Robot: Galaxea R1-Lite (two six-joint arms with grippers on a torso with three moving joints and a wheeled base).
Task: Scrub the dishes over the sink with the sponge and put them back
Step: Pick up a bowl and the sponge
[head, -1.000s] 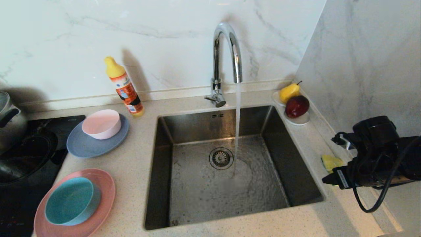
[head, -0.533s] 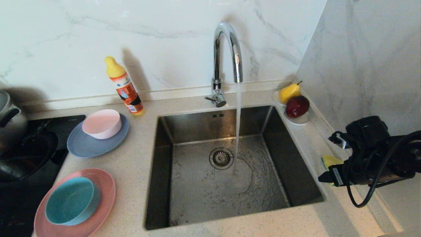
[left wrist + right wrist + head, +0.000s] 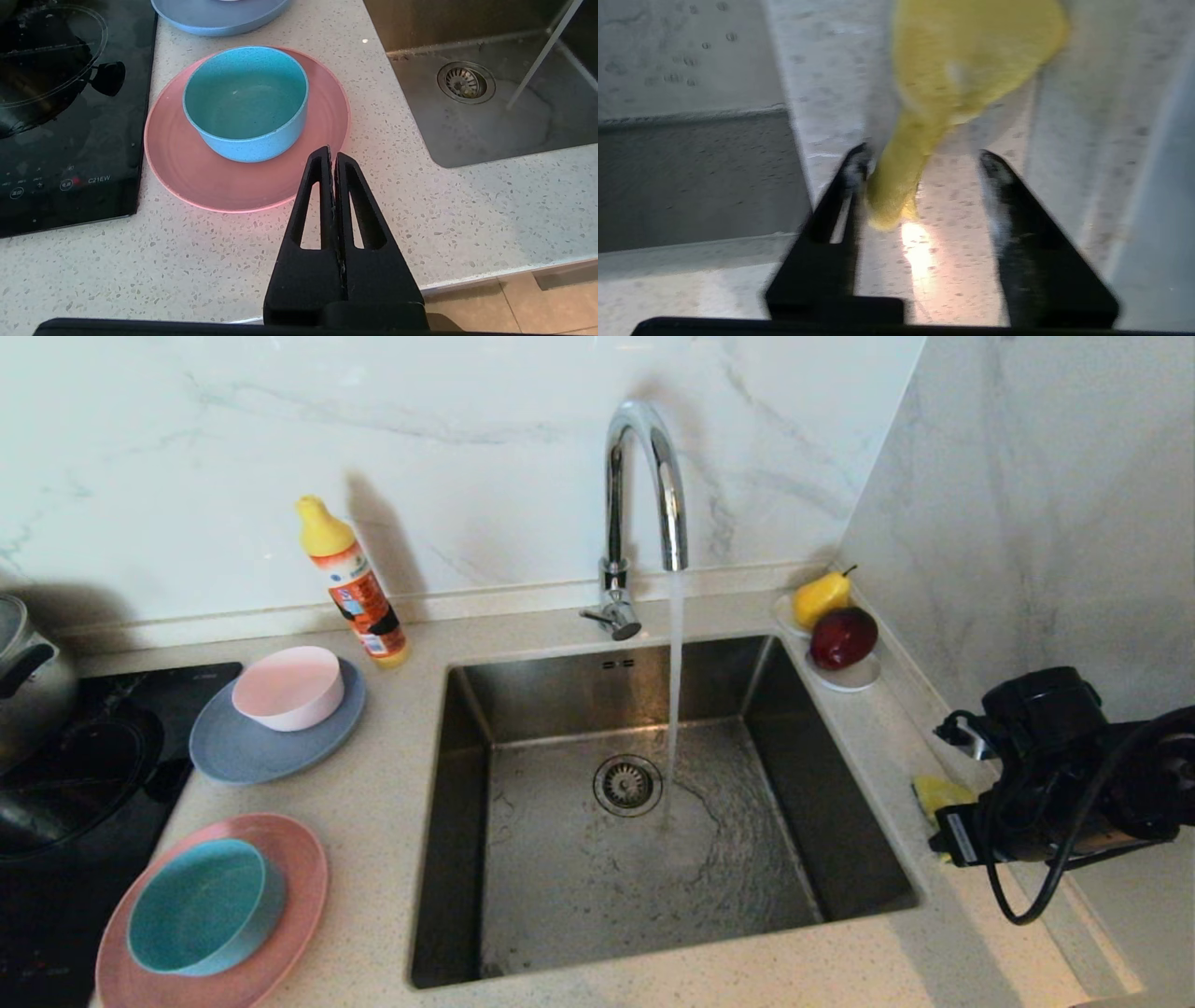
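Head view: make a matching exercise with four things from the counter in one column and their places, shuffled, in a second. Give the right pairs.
Things:
1. teal bowl
2. pale pink bowl
3. sponge
4. pear

Places:
A. on the small white dish in the far right corner
B. on the counter right of the sink, at the right claw
C. on the salmon-pink plate
D. on the grey-blue plate

Pairs: 1-C, 2-D, 3-B, 4-A
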